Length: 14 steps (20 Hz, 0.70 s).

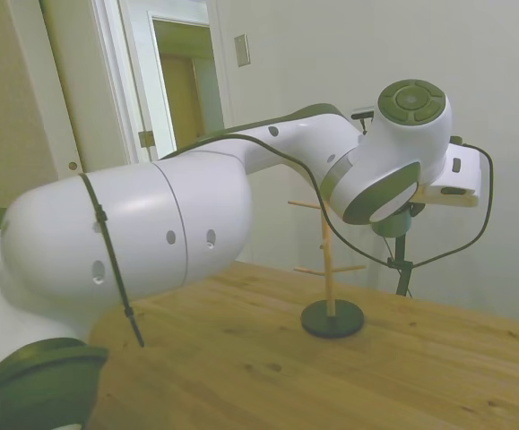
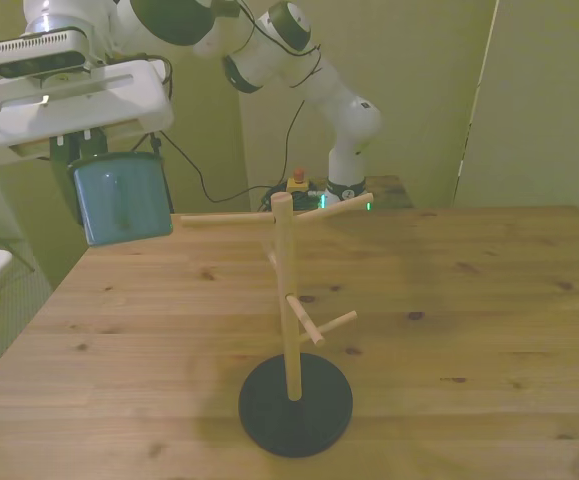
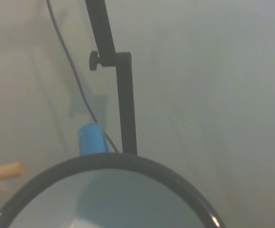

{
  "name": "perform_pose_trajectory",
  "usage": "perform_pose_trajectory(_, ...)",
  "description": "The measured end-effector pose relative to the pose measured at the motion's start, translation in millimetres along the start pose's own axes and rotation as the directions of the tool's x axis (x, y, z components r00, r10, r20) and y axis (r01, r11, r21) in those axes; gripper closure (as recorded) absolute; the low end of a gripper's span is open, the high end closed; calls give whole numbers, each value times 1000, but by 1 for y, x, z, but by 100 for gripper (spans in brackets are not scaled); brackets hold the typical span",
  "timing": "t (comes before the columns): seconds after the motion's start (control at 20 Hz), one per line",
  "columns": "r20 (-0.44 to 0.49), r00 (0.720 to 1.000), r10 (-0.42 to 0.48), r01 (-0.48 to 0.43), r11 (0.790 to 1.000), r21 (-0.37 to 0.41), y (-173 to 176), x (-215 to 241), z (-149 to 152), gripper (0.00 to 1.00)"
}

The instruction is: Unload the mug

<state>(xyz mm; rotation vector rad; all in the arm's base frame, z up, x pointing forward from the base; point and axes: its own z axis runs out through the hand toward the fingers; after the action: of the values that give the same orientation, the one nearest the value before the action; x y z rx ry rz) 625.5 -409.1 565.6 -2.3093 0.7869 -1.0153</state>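
Looking across the table in the front view, we see the small light blue enamel mug (image 2: 121, 203) held up in the air at the front view's left, under the white two-finger gripper (image 2: 87, 150) and its flat white wrist plate. The mug is clear of the wooden mug tree with the round black base (image 2: 294, 330); its nearest peg tip ends just beside the mug w/o touching. The fingers themselves are mostly hidden behind the plate and the mug, but they're closed onto the mug, which hangs from them well above the wooden table (image 2: 469, 300). We can't tell the mug's handle side from here.

In the side view the big white arm (image 1: 151, 233) fills the foreground; the mug shows only as a dim greenish bit under the wrist, approx above the tree's far side. The tree's pegs are bare in both views.

Wrist view: the mug's dark rim (image 3: 113, 164) and white inside fill the lower part, w/ one peg tip (image 3: 4, 172) beside it, blurred.
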Motion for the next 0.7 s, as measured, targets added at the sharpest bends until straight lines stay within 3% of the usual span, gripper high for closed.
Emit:
perform_pose_trajectory(0.35, 124, 988, -90, 100, 992, -81, 8, -70, -22, 100)
perform_pose_trajectory(0.7, 164, 975, -151, 173, 976, -132, -5, -154, 12, 100)
